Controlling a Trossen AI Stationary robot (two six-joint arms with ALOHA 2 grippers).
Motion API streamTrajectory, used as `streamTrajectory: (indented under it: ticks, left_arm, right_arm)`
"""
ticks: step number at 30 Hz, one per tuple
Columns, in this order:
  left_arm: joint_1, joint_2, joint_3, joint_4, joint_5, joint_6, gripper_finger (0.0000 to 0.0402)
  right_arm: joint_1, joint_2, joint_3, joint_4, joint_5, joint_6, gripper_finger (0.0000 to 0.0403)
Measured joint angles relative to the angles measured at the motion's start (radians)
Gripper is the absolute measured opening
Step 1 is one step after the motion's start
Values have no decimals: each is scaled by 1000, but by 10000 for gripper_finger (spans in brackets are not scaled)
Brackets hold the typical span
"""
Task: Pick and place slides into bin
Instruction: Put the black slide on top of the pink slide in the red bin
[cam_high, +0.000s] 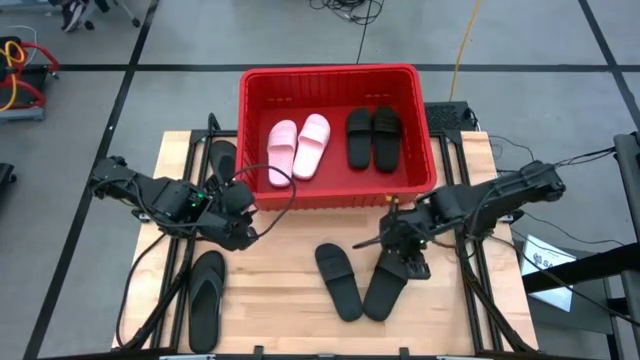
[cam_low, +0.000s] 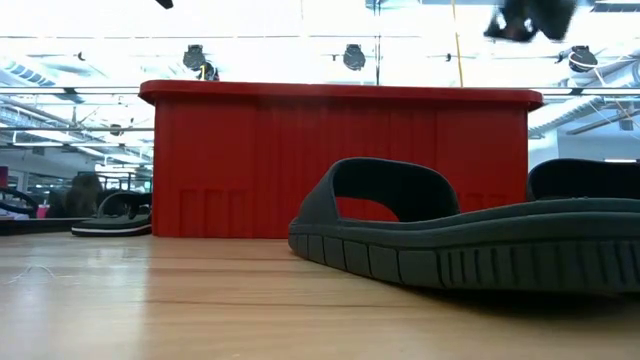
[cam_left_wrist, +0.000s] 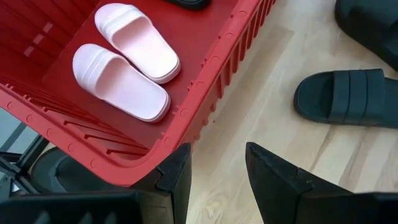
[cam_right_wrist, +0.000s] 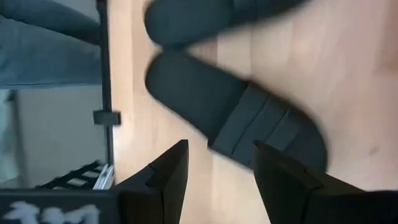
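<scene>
Four slides (cam_high: 330, 143) in the bin (cam_high: 338, 76), four on the table (cam_high: 280, 270).

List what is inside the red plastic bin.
Inside the red slotted plastic bin: a pale pink pair of slides and a black pair of slides, lying flat. Nothing shows beneath them.

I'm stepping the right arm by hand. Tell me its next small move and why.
Probably lower the right gripper onto the black slide below it. Its fingers are open, hovering above that slide's strap; nothing is held. Four black slides still lie on the table, outside the red bin.
</scene>
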Motion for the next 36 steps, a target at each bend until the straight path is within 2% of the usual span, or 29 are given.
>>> streamTrajectory:
  ticks: [5,11,20,26,31,36]
  left_arm:
    - [7,0,0,0,0,-11,147]
    - [19,0,0,3,1,-27,147]
    - [39,0,0,27,4,-31,147]
    - [55,0,0,27,11,-33,147]
    - [77,0,0,27,32,-26,147]
    - [93,0,0,27,37,-12,147]
  right_arm:
    - [-57,-2,-183,52,-159,19,164]
    - [-142,-21,-364,142,-223,15,164]
    - [-230,-100,-547,278,-251,-56,164]
    - [-239,-137,-646,409,-254,-71,164]
    - [-239,-140,-695,431,-256,-89,164]
    - [-241,-140,-729,479,-337,-93,164]
